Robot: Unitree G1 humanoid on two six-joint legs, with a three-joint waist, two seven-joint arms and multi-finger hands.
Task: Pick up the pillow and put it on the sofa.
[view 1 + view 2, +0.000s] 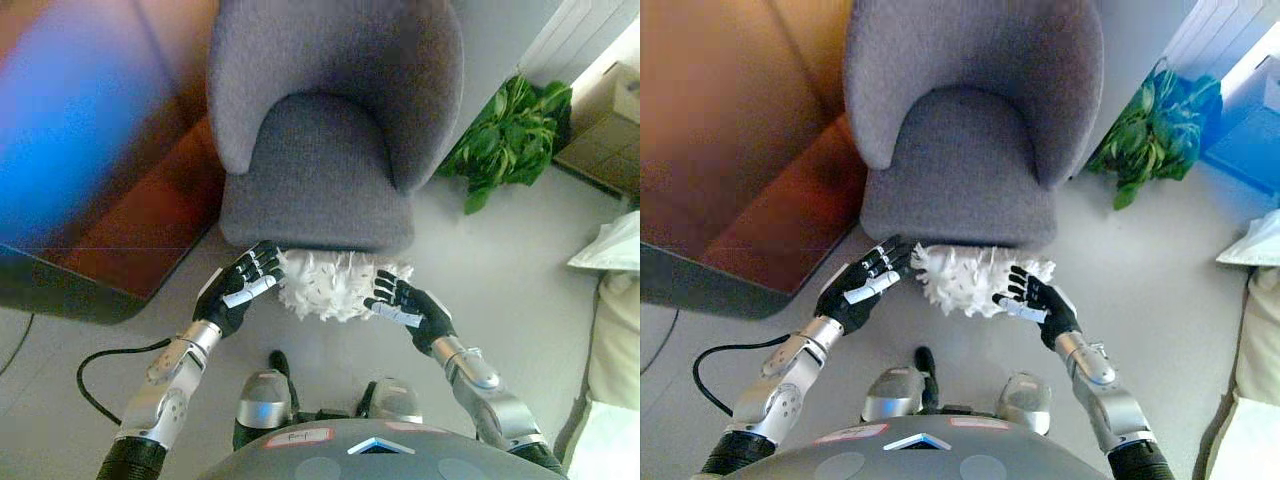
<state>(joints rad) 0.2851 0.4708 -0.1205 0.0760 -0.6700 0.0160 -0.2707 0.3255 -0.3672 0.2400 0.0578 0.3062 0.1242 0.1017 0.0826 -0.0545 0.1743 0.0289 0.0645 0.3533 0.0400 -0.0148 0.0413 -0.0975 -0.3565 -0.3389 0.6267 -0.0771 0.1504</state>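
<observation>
A white fluffy pillow [330, 285] lies on the floor right at the front edge of a grey armchair [325, 150], the sofa of the task. My left hand [245, 285] is at the pillow's left side, its fingers straight and not touching the fluff. At the pillow's right side is my right hand [408, 308], fingers open and not touching it. The pillow sits between both hands. The seat cushion [955, 165] of the armchair has nothing on it.
A green potted plant [510, 135] stands to the right of the armchair. A brown wooden surface [130, 215] with a dark edge lies to the left. Cardboard boxes [605, 130] and white fabric [615, 250] are at the far right.
</observation>
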